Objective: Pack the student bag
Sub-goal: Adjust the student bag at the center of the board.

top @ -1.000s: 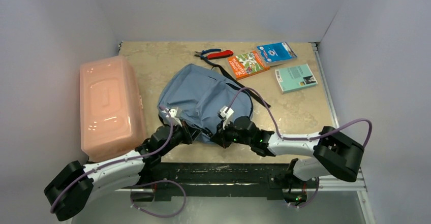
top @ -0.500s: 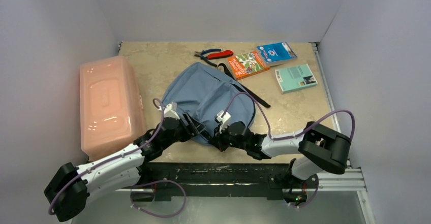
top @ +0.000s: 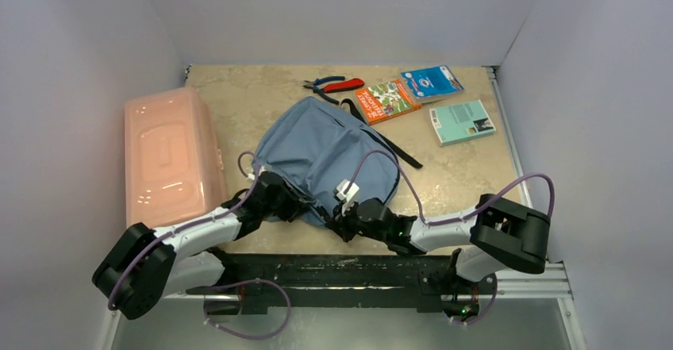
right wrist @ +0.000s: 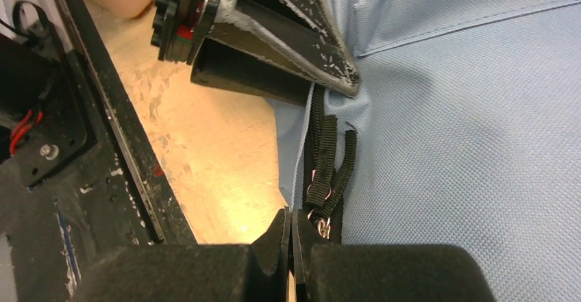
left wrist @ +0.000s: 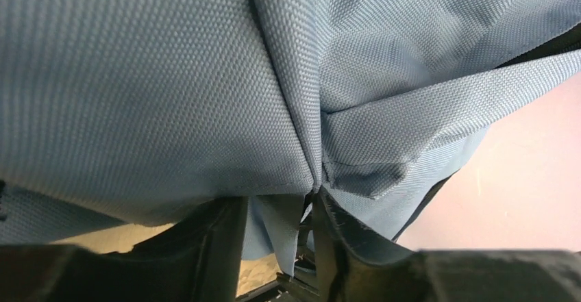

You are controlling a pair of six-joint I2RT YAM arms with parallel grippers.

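While both arms sit low at the near rim, notes on the student bag [top: 325, 148]. It lies slumped flat on the middle of the table [top: 468, 167], near end toward the arm bases, straps trailing off toward the far right. Pink box [top: 171, 163] stands to its left, near but apart.

Handling, my judgement: woven fabric, soft and limp, looks light. It will fold and drag rather than lift as one piece, and a pinch on a flat panel gathers only loose cloth. Best holds are the stiffer parts: seam edges, zip trim, and the black webbing pulls [right wrist: 327, 165] at the near edge. One hold to steady, one to pull the zip, I expect.

Left fingers [left wrist: 212, 254]: partly apart, pushed up against the near-left corner of the bag. A fold of cloth hangs down into the gap between them, with bare table showing beside it. It does not look clamped.

Right fingers [right wrist: 275, 235]: closed tip to tip at the bag's near edge, just beside the webbing pulls and their small metal ring. The bag's edge seam runs down toward the closed tips. Whether the tips have caught the seam or a pull, I cannot tell.
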